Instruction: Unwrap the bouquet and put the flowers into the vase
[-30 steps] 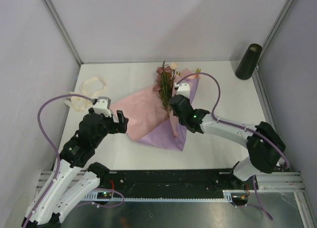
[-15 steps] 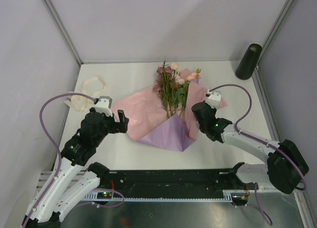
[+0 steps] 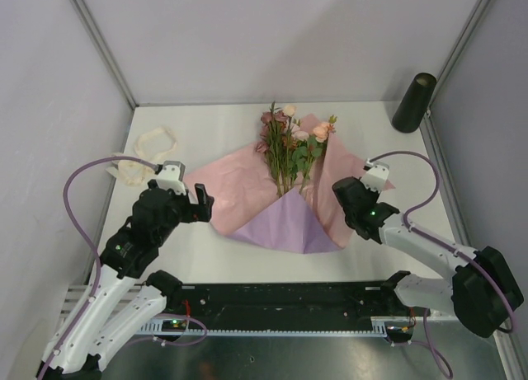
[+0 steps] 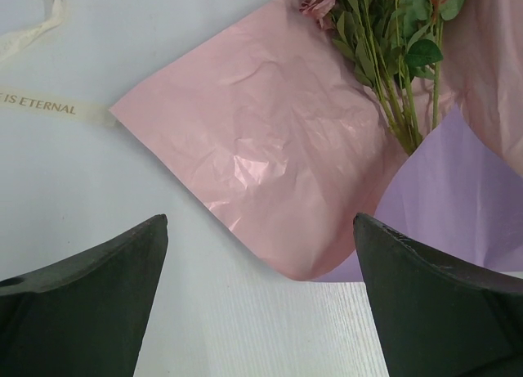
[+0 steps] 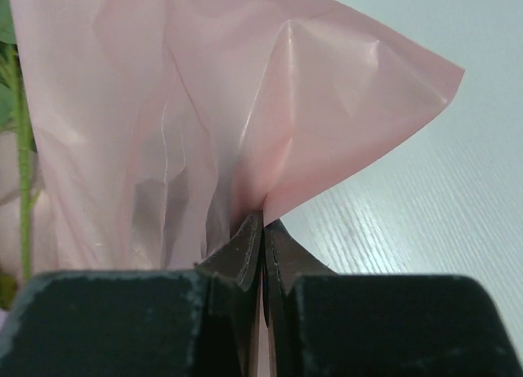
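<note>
The bouquet lies unwrapped at mid-table. Its flowers (image 3: 285,145) rest with their stems on spread pink paper (image 3: 235,182), their lower ends under a lilac sheet (image 3: 285,223). My right gripper (image 3: 338,188) is shut on the right flap of the pink paper (image 5: 204,91), which bunches upward from the closed jaws (image 5: 263,222). A green stem (image 5: 23,148) shows at that view's left edge. My left gripper (image 3: 198,205) hangs open just off the paper's left corner (image 4: 261,140), with nothing between its jaws (image 4: 260,222). The black vase (image 3: 414,102) stands in the far right corner.
A cream ribbon (image 3: 148,149) lies loose at the far left, and its printed end (image 4: 49,107) touches the pink paper's corner. Frame posts and grey walls enclose the white table (image 3: 206,120). The flower heads (image 4: 392,42) point toward the back wall.
My right gripper has drawn the pink paper's right flap out to the right, uncovering the flowers and the lilac sheet. The left arm has stayed still.
</note>
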